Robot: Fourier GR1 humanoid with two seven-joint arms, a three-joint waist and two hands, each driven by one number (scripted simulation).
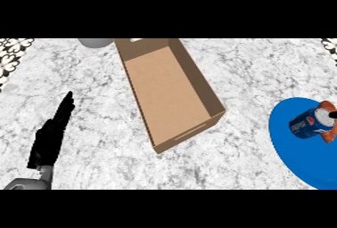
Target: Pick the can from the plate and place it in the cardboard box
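Note:
A blue can (312, 123) with a silver top lies tilted on the blue plate (296, 156) at the right edge of the head view; a small orange-brown object (327, 106) sits partly hidden behind it. The open cardboard box (170, 91) stands in the middle of the counter, with nothing inside. My left hand (51, 133) rests at the lower left with fingers straight, well left of the box and holding nothing. My right hand shows only as a black fingertip at the right edge, by the can's top.
A grey round object (96, 42) sits at the far edge, just left of the box's back corner. Patterned wall strips show at the top corners. Bare marble counter lies between the box and the plate.

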